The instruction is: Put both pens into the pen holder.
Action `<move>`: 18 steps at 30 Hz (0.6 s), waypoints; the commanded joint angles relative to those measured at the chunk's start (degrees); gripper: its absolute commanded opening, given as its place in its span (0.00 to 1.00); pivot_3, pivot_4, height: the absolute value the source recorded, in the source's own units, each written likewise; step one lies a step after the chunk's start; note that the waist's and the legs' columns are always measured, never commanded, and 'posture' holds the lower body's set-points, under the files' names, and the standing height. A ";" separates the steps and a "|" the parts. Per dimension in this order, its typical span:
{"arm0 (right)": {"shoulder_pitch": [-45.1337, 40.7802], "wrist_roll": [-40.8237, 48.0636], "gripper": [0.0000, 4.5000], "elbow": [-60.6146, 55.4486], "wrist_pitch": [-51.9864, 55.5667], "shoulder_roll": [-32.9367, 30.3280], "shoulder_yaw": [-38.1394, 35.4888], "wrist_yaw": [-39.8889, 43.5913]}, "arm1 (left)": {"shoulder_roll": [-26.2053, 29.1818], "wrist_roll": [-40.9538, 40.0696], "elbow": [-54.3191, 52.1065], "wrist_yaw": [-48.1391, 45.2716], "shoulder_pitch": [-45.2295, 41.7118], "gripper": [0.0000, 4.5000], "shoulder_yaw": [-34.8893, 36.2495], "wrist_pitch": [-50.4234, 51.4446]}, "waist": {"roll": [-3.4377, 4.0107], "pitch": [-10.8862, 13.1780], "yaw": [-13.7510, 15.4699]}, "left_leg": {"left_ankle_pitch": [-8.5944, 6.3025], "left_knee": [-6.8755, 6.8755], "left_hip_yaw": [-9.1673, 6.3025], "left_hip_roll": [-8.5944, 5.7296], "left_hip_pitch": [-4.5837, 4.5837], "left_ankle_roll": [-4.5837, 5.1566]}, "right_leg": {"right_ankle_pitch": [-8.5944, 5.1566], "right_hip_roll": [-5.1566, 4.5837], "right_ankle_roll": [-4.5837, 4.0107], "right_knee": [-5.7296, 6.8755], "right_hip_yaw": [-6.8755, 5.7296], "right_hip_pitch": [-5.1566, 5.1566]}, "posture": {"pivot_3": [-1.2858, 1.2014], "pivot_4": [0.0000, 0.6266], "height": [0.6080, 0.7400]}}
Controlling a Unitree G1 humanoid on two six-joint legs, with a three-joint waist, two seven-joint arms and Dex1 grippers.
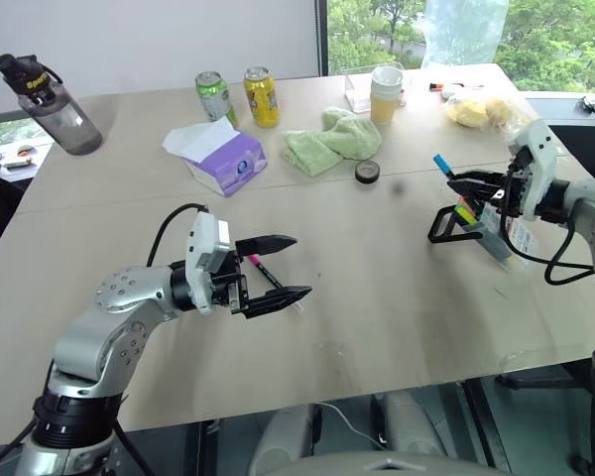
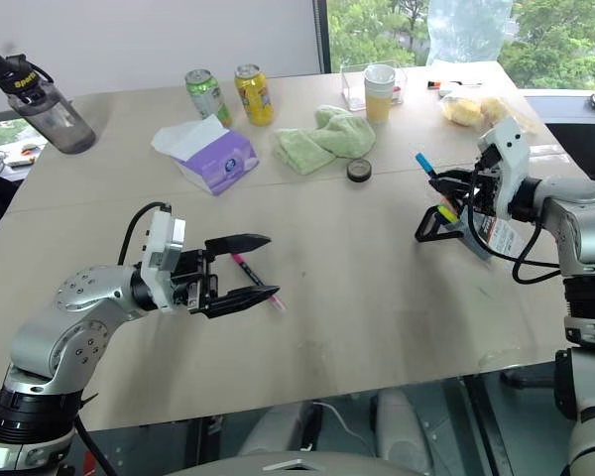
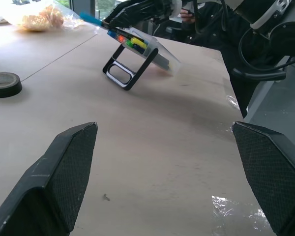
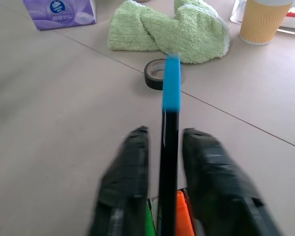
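Right now your right gripper sits over the small grey rectangular pen holder with the black wire loop base, and the slim black-barrelled pen with the light-blue end stands between its two black fingers, its lower end down among the orange and green highlighters in the box. The fingers flank the barrel with a thin gap on each side, so you have a loose hold at best; whether they are pressing on it I cannot tell. The blue tip leans out past the holder's mouth toward the black tape roll.

Your main risk sits there. The holder is tilted on its wire base, and the pen looks only partly seated. If you pull the hand away at an angle, a finger may catch the barrel and flick the pen out, or drag the light box along the beige tabletop. Draw back straight along the pen's line.

Your left gripper hovers wide open above the table near you, holding nothing. The second pen, black-barrelled with pink ends, lies flat on the table beneath its fingers. A thin pen lying flat is easy to miss: close too high and the fingers meet over empty air; come down too hard and the tips push it sideways or roll it toward the table's near edge.
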 commanded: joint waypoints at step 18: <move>-3.51 6.96 1.00 -24.87 10.97 11.03 9.46 -7.03 | 6.32 -0.29 -0.84 -1.72 9.71 1.00 12.39 -0.72 | -0.01 -0.01 -0.43 | 0.00 -0.03 0.00 0.07 0.04 -0.01 | 0.00 0.05 0.00 0.04 0.05 -0.03 | 0.52 0.24 1.00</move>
